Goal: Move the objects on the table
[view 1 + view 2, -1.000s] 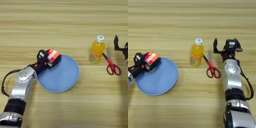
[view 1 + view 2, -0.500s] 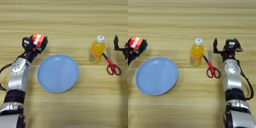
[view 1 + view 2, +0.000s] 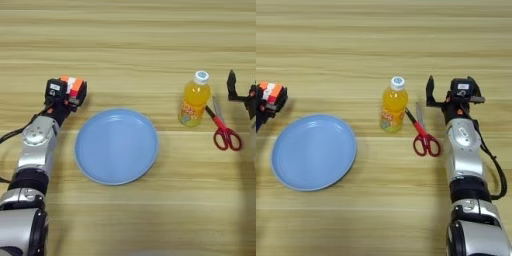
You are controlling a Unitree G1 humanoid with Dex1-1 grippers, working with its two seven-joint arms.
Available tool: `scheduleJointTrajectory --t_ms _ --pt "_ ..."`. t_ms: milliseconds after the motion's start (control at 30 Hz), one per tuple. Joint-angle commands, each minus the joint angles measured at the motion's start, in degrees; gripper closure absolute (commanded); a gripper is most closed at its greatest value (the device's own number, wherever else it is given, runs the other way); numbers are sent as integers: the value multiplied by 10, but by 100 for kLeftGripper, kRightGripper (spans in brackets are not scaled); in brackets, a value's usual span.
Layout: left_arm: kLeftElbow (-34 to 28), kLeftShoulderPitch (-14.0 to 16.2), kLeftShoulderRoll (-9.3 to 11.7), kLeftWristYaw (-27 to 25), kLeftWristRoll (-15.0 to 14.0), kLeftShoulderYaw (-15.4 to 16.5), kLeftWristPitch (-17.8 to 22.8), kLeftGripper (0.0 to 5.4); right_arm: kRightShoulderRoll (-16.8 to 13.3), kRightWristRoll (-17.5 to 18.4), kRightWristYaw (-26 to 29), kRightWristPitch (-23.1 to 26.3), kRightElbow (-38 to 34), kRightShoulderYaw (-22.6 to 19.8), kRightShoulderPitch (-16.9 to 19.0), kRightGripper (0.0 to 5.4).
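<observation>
My left gripper [image 3: 66, 94] is shut on the multicoloured puzzle cube [image 3: 73, 87], left of the round light-blue plate [image 3: 116, 146] and clear of its rim. Whether the cube rests on the table [image 3: 130, 45] I cannot tell. The plate lies flat with nothing on it. The small orange-juice bottle [image 3: 393, 106] with a white cap stands upright right of the plate. Red-handled scissors [image 3: 423, 136] lie just right of the bottle, blades pointing away from me. My right gripper [image 3: 448, 92] is parked open right of the scissors and holds nothing.
Both forearms reach in from the near edge, the left one [image 3: 35, 150] along the left side and the right one [image 3: 466, 160] along the right side. Bare wood stretches across the far half of the table.
My left gripper carried the cube from over the plate's left rim out to the left, off the plate. The right arm, bottle and scissors have not moved.
</observation>
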Motion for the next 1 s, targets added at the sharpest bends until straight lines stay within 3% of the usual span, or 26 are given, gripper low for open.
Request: scheduleJointTrajectory --t_ms 33,700,1000 --pt "7 -8 4 -1 8 -7 -5 163 2 3 2 9 -3 4 -10 0" --pt "-10 -2 -10 5 -11 9 -14 2 -2 1 12 15 -37 9 11 0" --pt "-15 -12 -9 29 -35 44 -53 2 -5 -5 19 27 -55 17 24 0"
